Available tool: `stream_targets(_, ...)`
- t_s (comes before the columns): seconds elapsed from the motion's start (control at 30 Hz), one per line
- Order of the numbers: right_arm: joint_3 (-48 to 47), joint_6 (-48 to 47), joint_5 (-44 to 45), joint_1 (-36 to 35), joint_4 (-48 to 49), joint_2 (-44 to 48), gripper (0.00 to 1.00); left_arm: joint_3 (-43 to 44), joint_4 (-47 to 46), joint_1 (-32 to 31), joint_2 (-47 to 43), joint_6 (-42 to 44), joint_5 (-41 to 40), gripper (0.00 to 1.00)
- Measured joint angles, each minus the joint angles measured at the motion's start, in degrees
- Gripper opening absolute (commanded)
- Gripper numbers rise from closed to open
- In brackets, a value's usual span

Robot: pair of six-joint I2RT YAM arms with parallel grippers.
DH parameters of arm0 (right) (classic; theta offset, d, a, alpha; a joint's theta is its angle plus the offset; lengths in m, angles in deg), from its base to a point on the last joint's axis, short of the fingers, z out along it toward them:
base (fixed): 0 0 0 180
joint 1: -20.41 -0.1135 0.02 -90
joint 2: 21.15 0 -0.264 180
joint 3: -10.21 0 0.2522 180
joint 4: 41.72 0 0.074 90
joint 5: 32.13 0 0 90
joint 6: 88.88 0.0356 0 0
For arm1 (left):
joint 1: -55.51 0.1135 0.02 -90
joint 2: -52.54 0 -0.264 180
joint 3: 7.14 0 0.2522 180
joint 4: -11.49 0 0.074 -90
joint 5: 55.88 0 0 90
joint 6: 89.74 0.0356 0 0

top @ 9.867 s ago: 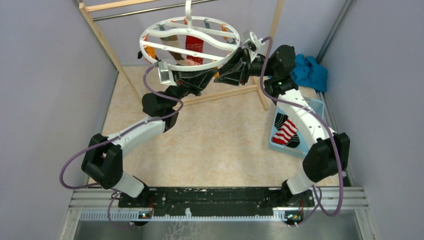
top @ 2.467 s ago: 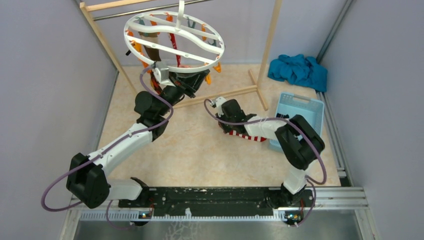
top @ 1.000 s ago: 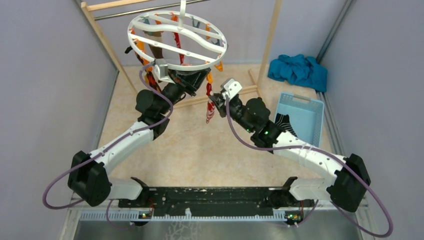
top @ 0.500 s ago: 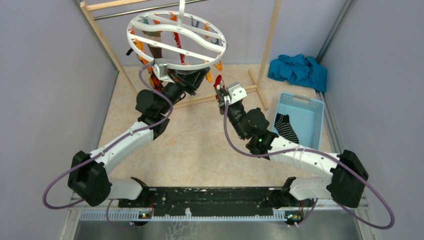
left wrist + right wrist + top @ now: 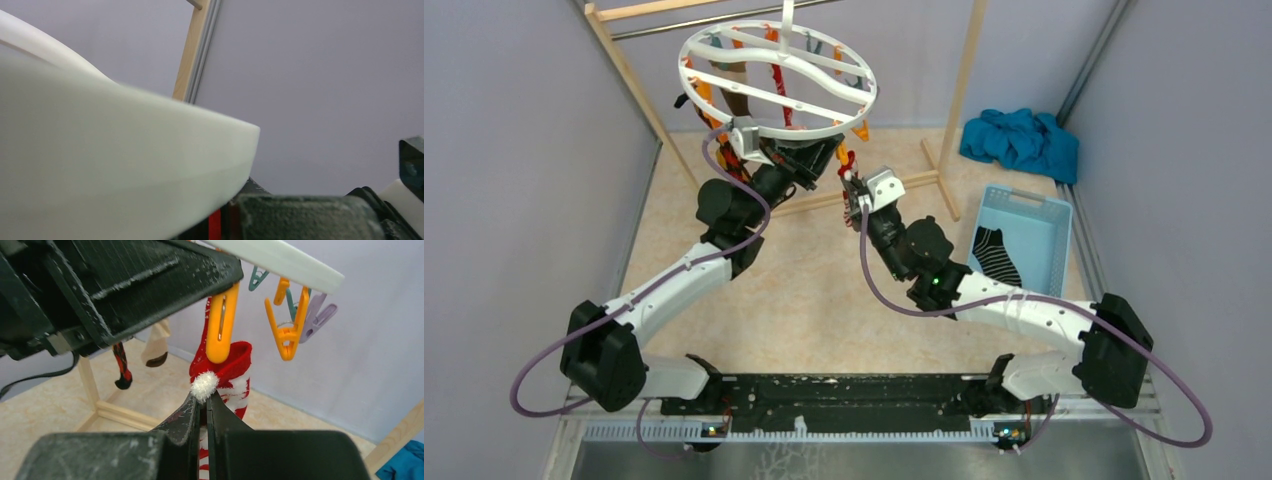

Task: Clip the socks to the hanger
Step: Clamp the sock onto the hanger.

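right wrist view: what sits between the black fingers?

the right gripper (image 5: 202,402) has its two tapered fingers pressed nearly together on a red-and-white sock (image 5: 234,385). it is soft knit, with a fluffy white pom-pom at the red cuff. the cuff sits at the lower end of a glossy orange clip (image 5: 220,330) under the hanger (image 5: 280,260). whether that clip bites the cloth i cannot tell.

and the hanger itself?

a round ring of smooth white plastic with curved cross bars, up beside the wooden rack (image 5: 961,90). its hook is cut off at the top edge. a second orange clip (image 5: 286,330), a teal clip (image 5: 257,277) and a lilac clip (image 5: 322,315) dangle from it too.

the left gripper?

the left gripper (image 5: 802,155) is right under the ring's near rim. its own camera is filled by a blurred white band of plastic, but its fingers are clamped.

anything else hard to read?

a tan sock (image 5: 156,347) and a red-and-dark sock (image 5: 121,367) hang further back, small and partly covered by the left arm's black housing. from above, a black sock (image 5: 994,255) with thin white stripes lies in the pale blue basket (image 5: 1024,195), and a rumpled teal cloth heap (image 5: 1022,140) sits in the far corner.
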Motion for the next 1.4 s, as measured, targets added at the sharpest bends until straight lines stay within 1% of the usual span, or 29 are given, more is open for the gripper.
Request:
stream_targets(0.23,-2.0,-0.5,-0.5,-1.4,-0.1,0.0,0.0,0.0,0.0,0.0,0.0,0.0,-0.3,0.0)
stream_targets(0.73,-2.1,-0.8,-0.6,-1.4,-0.9,0.0,0.0,0.0,0.0,0.0,0.0,0.2,-0.5,0.0)
stream_targets(1.03,-5.3,-2.0,-1.2,-1.6,-1.2,-2.0,0.0,0.0,-0.1,0.0,0.0,0.1,-0.4,0.0)
stream_targets(1.4,-5.8,-3.8,-1.3,-1.7,-1.2,-2.6,0.0,0.0,-0.1,0.0,0.0,0.2,-0.4,0.01)
